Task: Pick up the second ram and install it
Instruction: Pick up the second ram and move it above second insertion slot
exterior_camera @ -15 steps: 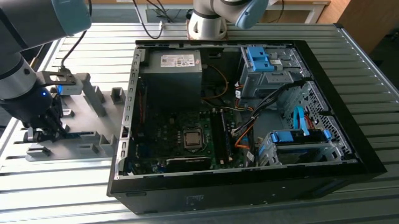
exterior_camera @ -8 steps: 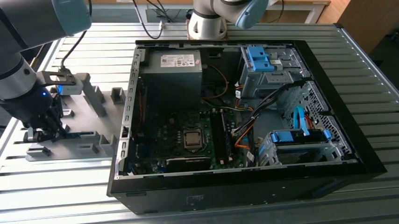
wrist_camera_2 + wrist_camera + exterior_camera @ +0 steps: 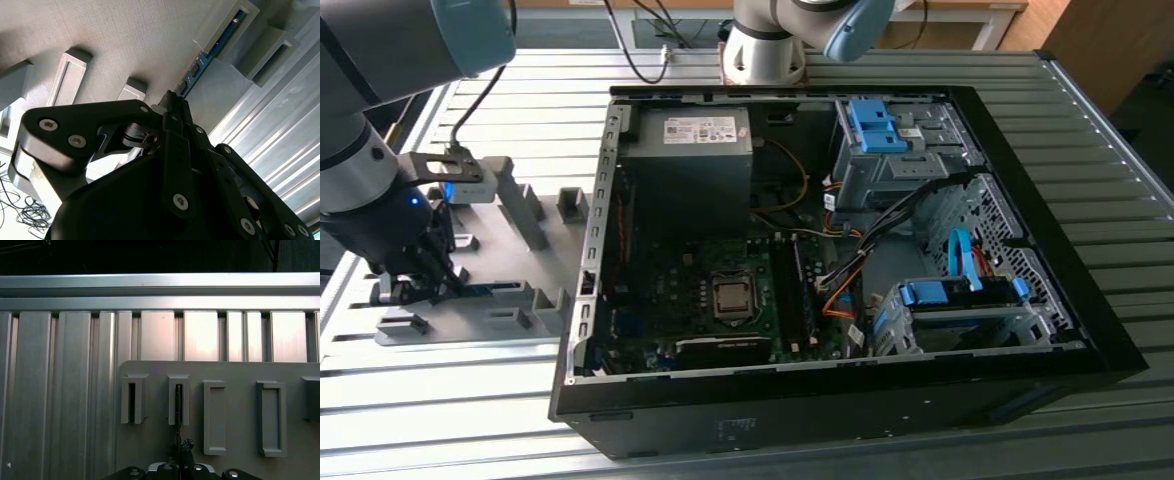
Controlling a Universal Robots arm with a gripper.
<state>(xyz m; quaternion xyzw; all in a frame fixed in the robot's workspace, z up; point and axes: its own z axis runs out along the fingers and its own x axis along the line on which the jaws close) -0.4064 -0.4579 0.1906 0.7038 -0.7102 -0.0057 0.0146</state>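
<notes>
Over on the bench [image 3: 440, 400], at the exterior view's left of the open computer [image 3: 854, 380], the gripper [image 3: 420, 285] is clamped on the blue ram [image 3: 210, 55], which sits edge-up in its grey holder [image 3: 494, 325].

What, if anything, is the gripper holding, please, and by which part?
The gripper clamps the thin blue circuit-board stick near its middle; its ends sit in grey slots.
</notes>
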